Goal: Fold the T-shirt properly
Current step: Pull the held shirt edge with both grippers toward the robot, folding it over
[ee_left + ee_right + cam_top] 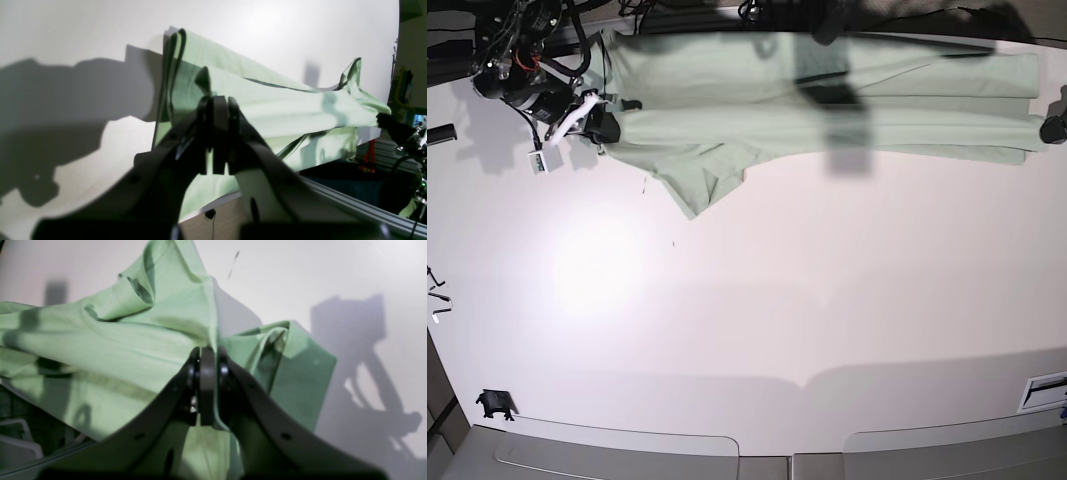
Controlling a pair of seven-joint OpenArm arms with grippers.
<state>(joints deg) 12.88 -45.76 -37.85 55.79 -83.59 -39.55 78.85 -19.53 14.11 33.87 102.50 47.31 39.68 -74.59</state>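
Gripping w/ both: left gripper (217,100) pinched tight on a fold of the T-shirt (827,100), right gripper (206,351) clamped likewise on bunched cloth. Stretching shirt as a long band along top edge of base frame, sleeve flap drooping lower left of the band.

Risking slip: thin fabric, small pinch, tension pulling it out of either jaw pair. Risking uneven fold too, w/ layers bunching near right gripper and sleeve dragging skewed. Hanging partly over far table (747,330) edge in left wrist view, so maybe sliding off if released there.

Leaving lots of open room: whole centre and bottom of base frame bare white surface. Crowding only at top, w/ cables upper left and table edge just behind the shirt.
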